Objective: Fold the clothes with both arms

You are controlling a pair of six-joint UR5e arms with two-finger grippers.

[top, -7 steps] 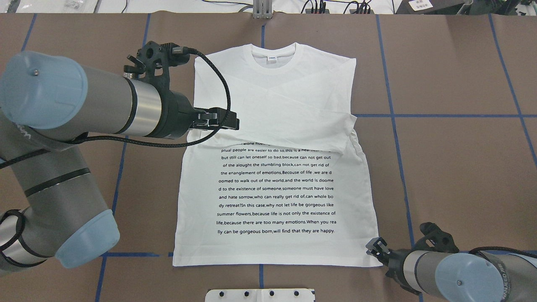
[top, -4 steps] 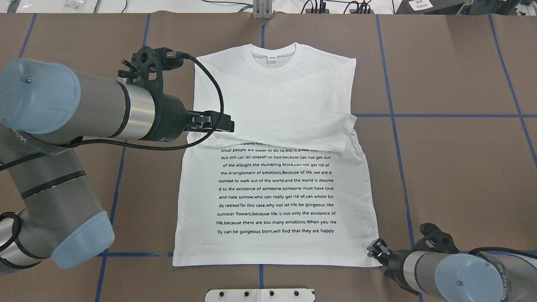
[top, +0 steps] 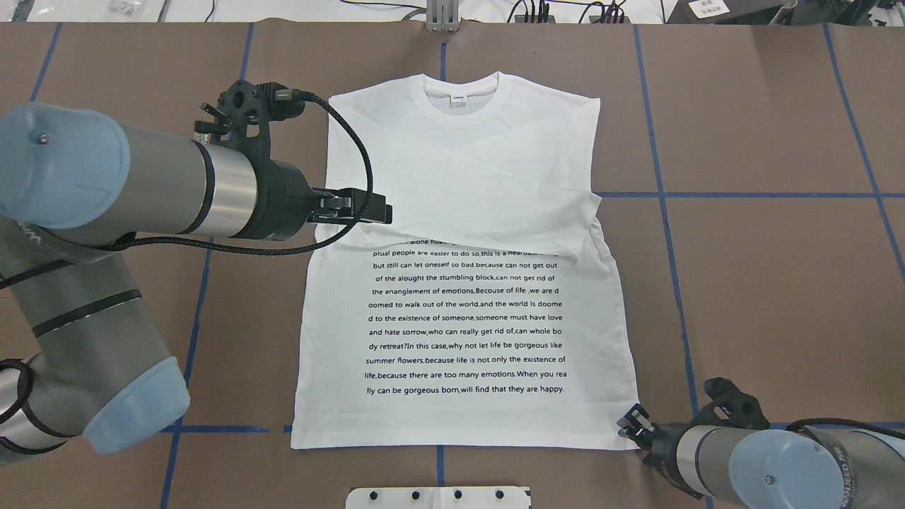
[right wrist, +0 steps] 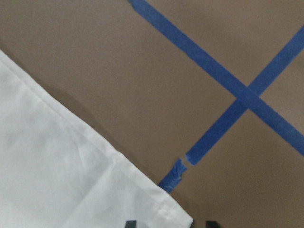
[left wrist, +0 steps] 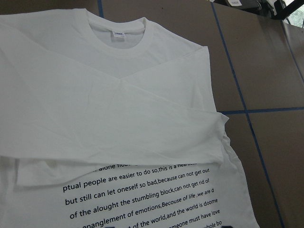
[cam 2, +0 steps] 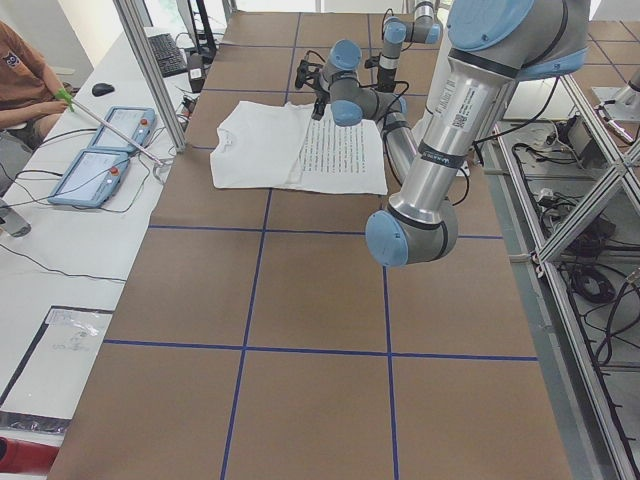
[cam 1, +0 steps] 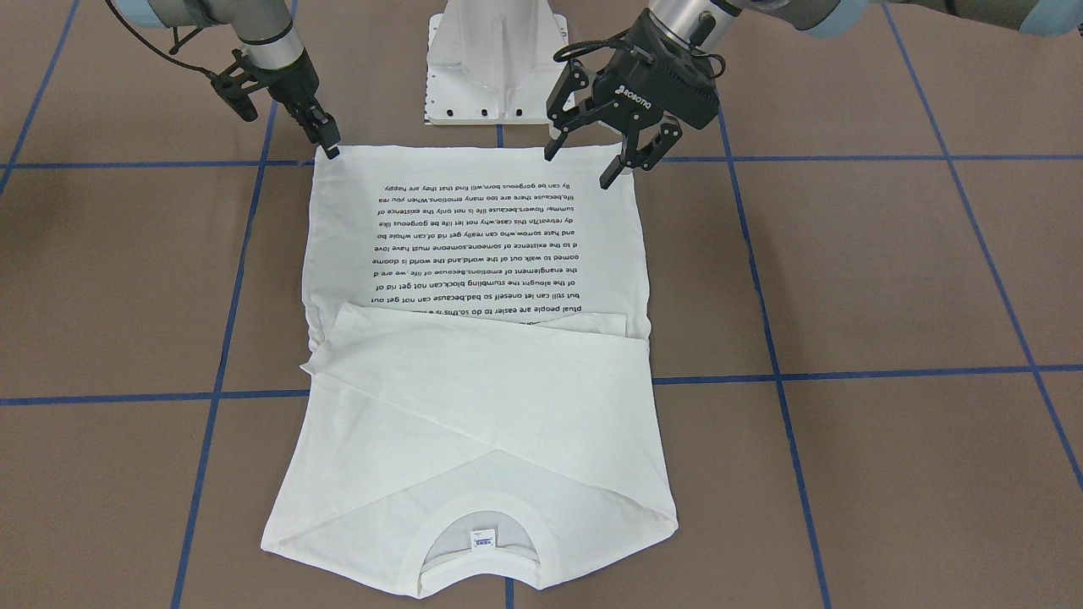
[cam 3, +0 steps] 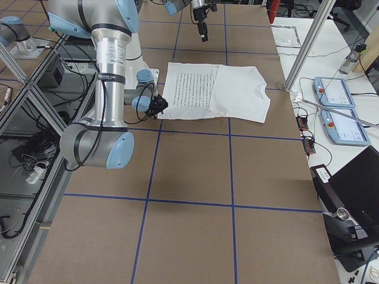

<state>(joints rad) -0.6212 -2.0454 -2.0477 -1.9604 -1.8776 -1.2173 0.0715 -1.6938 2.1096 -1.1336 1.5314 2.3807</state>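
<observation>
The white long-sleeved T-shirt (top: 459, 212) lies flat on the brown table, black text (top: 466, 322) up, collar (top: 463, 95) at the far side. Both sleeves are folded across the chest (cam 1: 474, 397). My left gripper (cam 1: 579, 169) is open and empty, held above the shirt's left half; it also shows in the overhead view (top: 385, 211). The left wrist view shows the shirt (left wrist: 118, 118) from above, with no fingers in sight. My right gripper (top: 631, 422) is open, low at the near right hem corner (right wrist: 183, 219), which lies between its fingertips (right wrist: 129, 223).
The white pedestal base (cam 1: 495, 59) stands just behind the hem, between the arms. Blue tape lines (top: 742, 194) cross the brown table. An operator (cam 2: 20, 70) and teach pendants (cam 2: 100, 150) are at a side desk beyond the table's far edge.
My left gripper has barely moved. My right gripper has closed slightly at the hem corner. The shirt has not moved.
</observation>
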